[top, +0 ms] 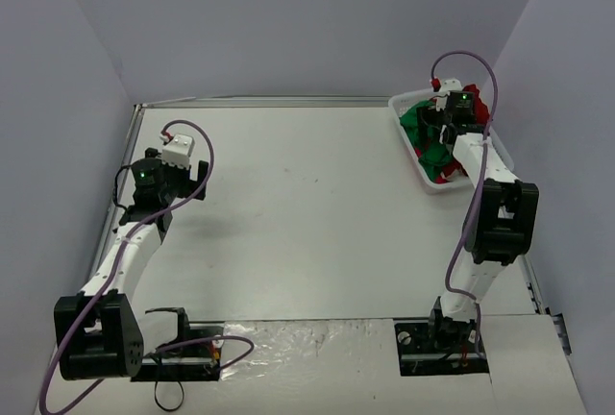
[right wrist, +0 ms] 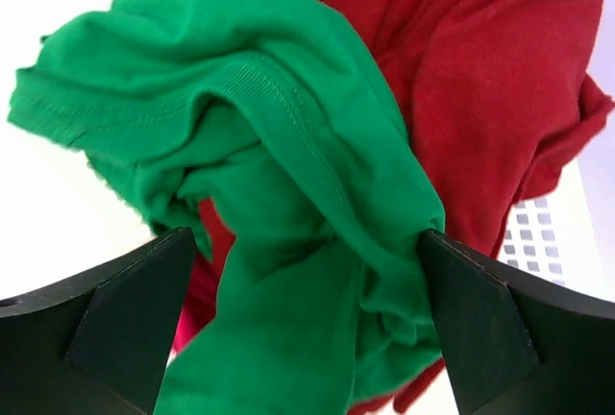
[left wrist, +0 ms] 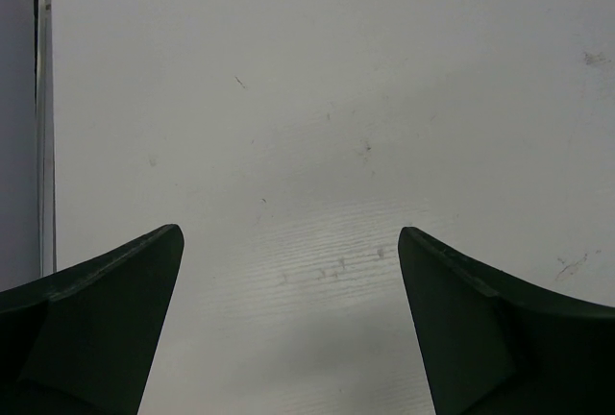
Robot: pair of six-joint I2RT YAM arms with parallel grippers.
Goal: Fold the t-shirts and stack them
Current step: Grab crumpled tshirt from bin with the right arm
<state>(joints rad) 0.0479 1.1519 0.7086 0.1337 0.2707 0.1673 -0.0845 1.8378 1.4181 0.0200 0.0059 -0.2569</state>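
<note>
Closest to us, the two arms stand at the near edge of the table (top: 317, 223). A bit farther out, the left gripper (left wrist: 288, 232) hangs over a bare part of the table. Its two fingers are wide apart and nothing is between them. Far back in the right corner sits the white basket (top: 410, 151). Both shirts are in it, bunched up together. The right gripper (right wrist: 306, 234) is just above them, its fingers wide apart too, and a fold of the green t-shirt (right wrist: 279, 146) lies between them. The red t-shirt (right wrist: 480, 79) is tucked behind and under the green one, touching it. The job looks only just begun, because a shirt must come out first. Here is what might go wrong. The shirts are tangled, so one pinch could catch both and drag the red one out too. The fingers could grab only a thin fold, and the cloth could slip away. A lifted shirt could also snag on the basket and tip it.
</note>
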